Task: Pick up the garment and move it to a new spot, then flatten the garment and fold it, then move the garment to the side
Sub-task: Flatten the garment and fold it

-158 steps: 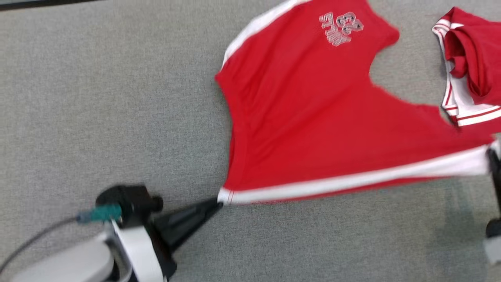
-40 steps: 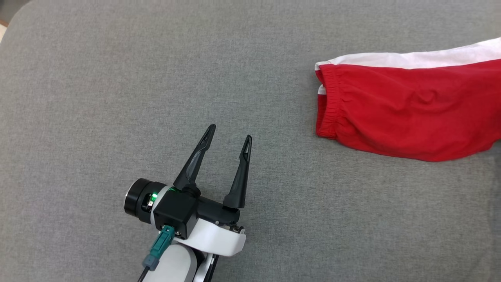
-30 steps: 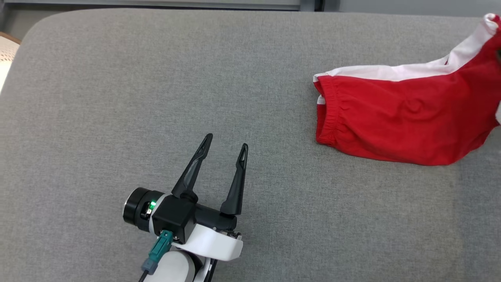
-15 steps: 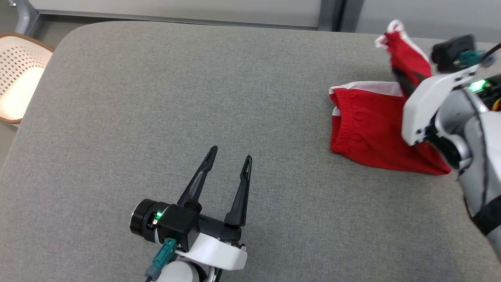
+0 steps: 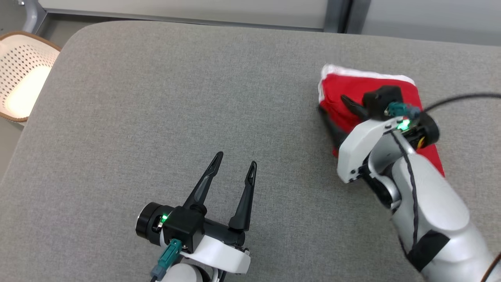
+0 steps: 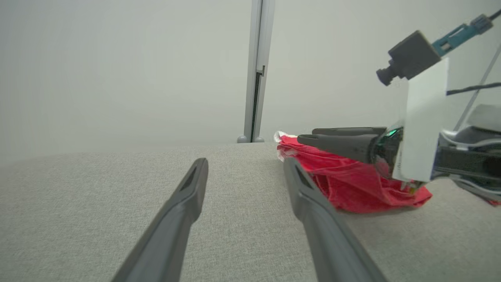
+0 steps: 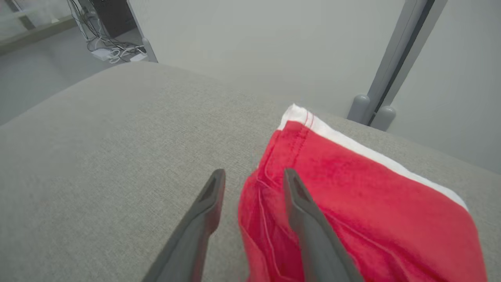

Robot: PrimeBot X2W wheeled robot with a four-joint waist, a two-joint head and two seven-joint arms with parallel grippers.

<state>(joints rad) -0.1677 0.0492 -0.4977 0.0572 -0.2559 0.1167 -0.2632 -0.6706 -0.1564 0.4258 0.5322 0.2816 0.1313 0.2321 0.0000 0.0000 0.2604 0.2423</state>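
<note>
The red garment (image 5: pixel 368 90) with a white stripe lies folded into a compact stack on the grey table's (image 5: pixel 156 98) far right. My right gripper (image 5: pixel 332 105) hovers at the stack's left edge, open. In the right wrist view, one of the right gripper's (image 7: pixel 254 172) fingers (image 7: pixel 301 203) is over the red cloth (image 7: pixel 352 184) and the other over bare table. My left gripper (image 5: pixel 236 159) rests low at the table's front middle, open and empty, well left of the garment. The left wrist view shows the left gripper (image 6: pixel 245 162), the garment (image 6: pixel 344 188) and the right gripper (image 6: pixel 309 138) above it.
A perforated cream basket (image 5: pixel 19 74) stands off the table's left edge. A grey post (image 5: pixel 336 15) and a pale wall run behind the rounded far edge. Cables (image 7: pixel 113 51) lie on the floor beyond the table.
My right gripper brought the garment's lifted end over to the left, laying it on the rest as a fold, and its jaws have opened. The left gripper rose, turned and opened.
</note>
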